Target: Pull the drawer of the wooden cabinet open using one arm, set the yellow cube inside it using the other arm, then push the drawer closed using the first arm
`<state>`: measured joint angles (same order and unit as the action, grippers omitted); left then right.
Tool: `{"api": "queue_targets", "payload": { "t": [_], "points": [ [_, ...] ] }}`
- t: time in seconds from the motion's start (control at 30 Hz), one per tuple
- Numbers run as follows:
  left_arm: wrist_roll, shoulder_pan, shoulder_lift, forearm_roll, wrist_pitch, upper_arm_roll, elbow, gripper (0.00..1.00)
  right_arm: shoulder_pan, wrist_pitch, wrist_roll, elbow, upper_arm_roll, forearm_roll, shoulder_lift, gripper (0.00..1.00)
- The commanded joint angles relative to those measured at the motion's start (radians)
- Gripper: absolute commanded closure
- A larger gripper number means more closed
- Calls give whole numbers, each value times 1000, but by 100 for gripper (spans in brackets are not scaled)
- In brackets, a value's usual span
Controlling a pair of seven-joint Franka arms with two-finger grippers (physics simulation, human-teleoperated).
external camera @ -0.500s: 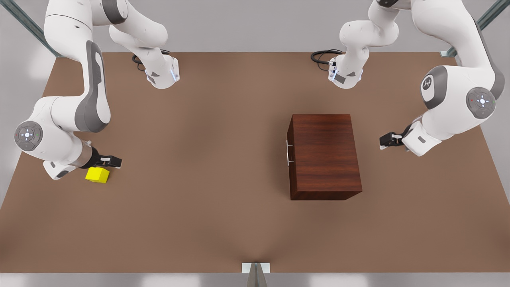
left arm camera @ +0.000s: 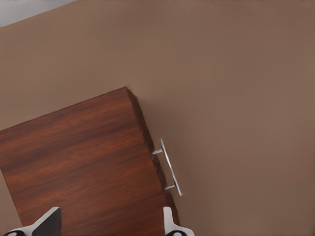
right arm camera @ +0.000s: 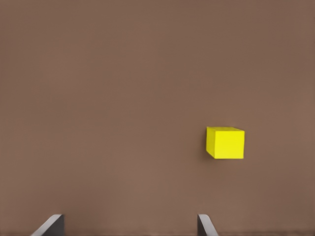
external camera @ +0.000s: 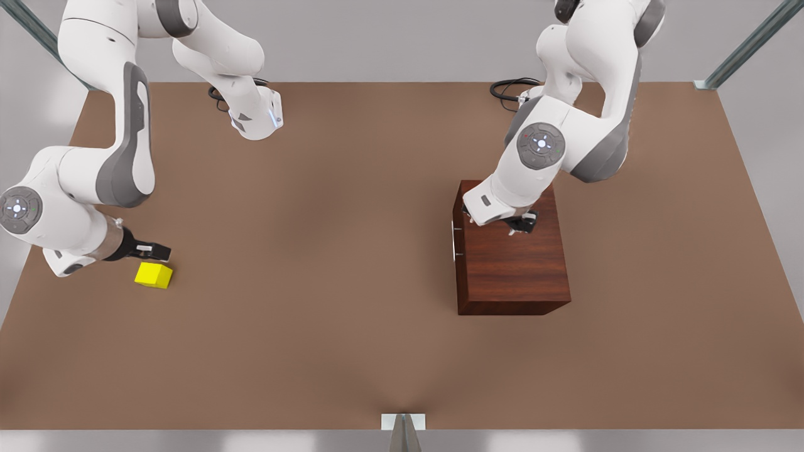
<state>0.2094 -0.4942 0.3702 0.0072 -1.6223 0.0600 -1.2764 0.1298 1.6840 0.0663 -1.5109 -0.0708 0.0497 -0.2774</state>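
Observation:
The wooden cabinet (external camera: 512,270) (left arm camera: 83,162) stands right of the table's middle. Its drawer is shut, and the silver bar handle (external camera: 453,240) (left arm camera: 170,169) faces the front view's left. My left gripper (external camera: 521,225) (left arm camera: 108,223) hovers open over the cabinet's top, near the handle side. The yellow cube (external camera: 154,275) (right arm camera: 225,142) rests on the table at the front view's left. Just behind it, my right gripper (external camera: 164,252) (right arm camera: 130,225) is open and apart from the cube.
Both arm bases (external camera: 254,119) (external camera: 545,122) stand at the table's back edge, with black cables (external camera: 512,88) beside them. Bare brown table (external camera: 326,251) stretches between the cube and the cabinet. A small bracket (external camera: 402,422) sits at the front edge.
My left arm has swung from beside the cabinet's far side to above its top. The right gripper has drifted slightly toward the front view's left; the cube stays put.

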Motion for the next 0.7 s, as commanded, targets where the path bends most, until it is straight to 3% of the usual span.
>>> {"api": "queue_targets", "payload": {
  "t": [0.0,0.1,0.23,0.67],
  "points": [
    [593,-58,55,23,9,0,51,0,2,-18,7,1,11,-4,1,0],
    [743,-152,193,79,-22,-2,189,0,2,-18,7,1,6,-4,1,0],
    [769,-162,277,142,-42,-3,164,0,2,-18,7,1,6,-4,0,0],
    [676,-195,302,318,-125,-3,23,0,2,-18,7,1,5,-4,-3,0]
  ]
}}
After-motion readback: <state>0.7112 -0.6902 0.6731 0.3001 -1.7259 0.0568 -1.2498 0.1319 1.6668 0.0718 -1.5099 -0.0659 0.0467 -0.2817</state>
